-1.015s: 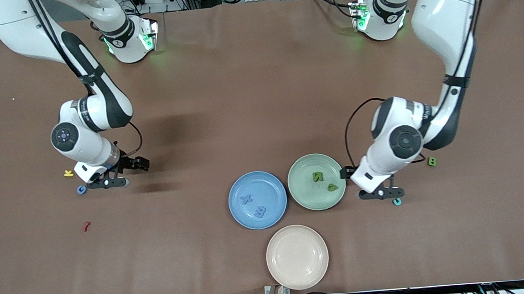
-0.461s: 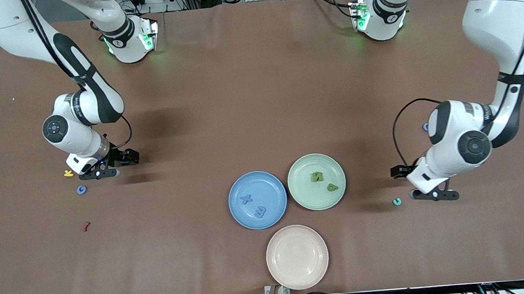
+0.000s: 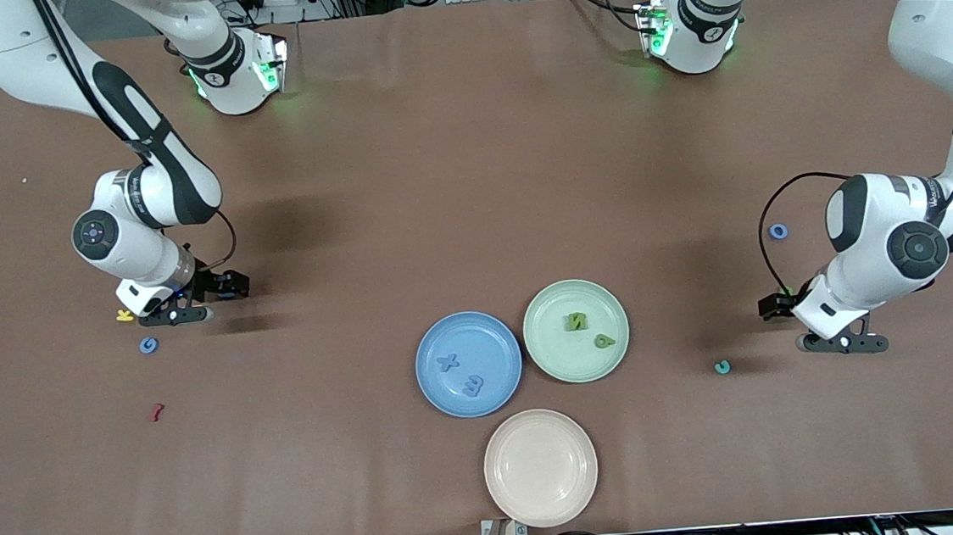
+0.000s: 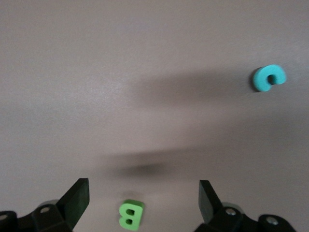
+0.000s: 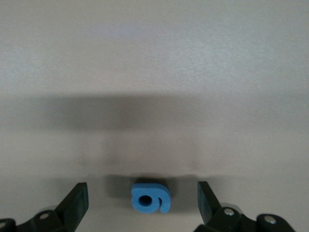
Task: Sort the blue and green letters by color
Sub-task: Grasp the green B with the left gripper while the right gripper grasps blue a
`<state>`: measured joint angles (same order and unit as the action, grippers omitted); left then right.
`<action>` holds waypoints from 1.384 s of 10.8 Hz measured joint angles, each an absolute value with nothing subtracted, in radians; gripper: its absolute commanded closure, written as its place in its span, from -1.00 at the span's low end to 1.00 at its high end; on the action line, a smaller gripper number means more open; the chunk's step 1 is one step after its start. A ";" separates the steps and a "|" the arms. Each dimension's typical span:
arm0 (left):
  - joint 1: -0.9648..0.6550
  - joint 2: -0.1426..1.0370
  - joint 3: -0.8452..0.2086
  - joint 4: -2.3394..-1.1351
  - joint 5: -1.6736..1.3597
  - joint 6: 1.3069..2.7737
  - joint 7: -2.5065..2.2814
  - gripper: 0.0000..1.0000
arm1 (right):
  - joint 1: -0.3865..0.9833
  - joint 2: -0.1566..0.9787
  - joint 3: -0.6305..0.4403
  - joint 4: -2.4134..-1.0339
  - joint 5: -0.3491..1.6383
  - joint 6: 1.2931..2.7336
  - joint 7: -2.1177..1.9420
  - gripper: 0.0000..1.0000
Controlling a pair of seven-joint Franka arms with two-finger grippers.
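A blue letter (image 3: 148, 345) lies near the right arm's end of the table. My right gripper (image 3: 177, 316) hovers open close to it, and in the right wrist view the blue letter (image 5: 150, 198) lies on the table between the spread fingers of the right gripper (image 5: 142, 189). My left gripper (image 3: 842, 344) is open near the left arm's end. A green B (image 4: 131, 215) lies below the left gripper (image 4: 143, 188), between its open fingers; the arm hides it in the front view. Another blue letter (image 3: 777, 231) lies alone. The blue plate (image 3: 428, 348) holds two blue letters, the green plate (image 3: 551, 355) two green ones.
A teal C (image 3: 722, 366) lies between the green plate and the left gripper, also seen as the teal C (image 4: 269, 78). A yellow letter (image 3: 124, 315) sits by the right gripper, a red squiggle (image 3: 157, 412) nearer the camera. A beige plate (image 3: 541, 467) stands empty.
The left arm has swung from beside the green plate toward its own end of the table, uncovering the teal C and a blue letter. The right gripper has drifted slightly closer to the blue letter.
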<state>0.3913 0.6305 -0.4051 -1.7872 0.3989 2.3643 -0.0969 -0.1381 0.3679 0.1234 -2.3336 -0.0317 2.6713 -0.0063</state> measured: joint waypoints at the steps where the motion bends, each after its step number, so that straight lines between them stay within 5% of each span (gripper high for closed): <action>1: 0.422 0.630 -0.406 -1.822 0.400 2.420 -0.067 -1.00 | -0.143 0.369 0.123 -2.336 -0.032 2.671 -0.006 -1.00; 5: 0.482 0.605 -0.411 -1.903 0.400 2.504 -0.020 -1.00 | -0.144 0.376 0.124 -2.342 -0.032 2.671 -0.006 -1.00; 7: 0.482 0.597 -0.414 -1.945 0.400 2.552 -0.020 -1.00 | -0.144 0.376 0.124 -2.344 -0.032 2.671 -0.006 0.99; 12: 0.486 0.589 -0.410 -2.042 0.400 2.680 -0.022 -1.00 | -0.146 0.373 0.123 -2.344 -0.032 2.672 -0.007 1.00; 13: 0.488 0.589 -0.410 -2.053 0.400 2.688 -0.022 -0.71 | -0.146 0.366 0.127 -2.345 -0.032 2.669 -0.007 1.00; 14: 0.489 0.589 -0.410 -2.060 0.400 2.691 -0.022 -0.14 | -0.146 0.369 0.128 -2.345 -0.032 2.670 -0.007 1.00; 15: 0.489 0.588 -0.406 -2.063 0.400 2.691 -0.022 0.11 | -0.146 0.369 0.128 -2.345 -0.032 2.670 -0.007 1.00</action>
<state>0.4890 0.5879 -0.4064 -2.0628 0.3999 2.6910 -0.0216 -0.1456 0.3689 0.1278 -2.3450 -0.0322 2.6704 -0.0068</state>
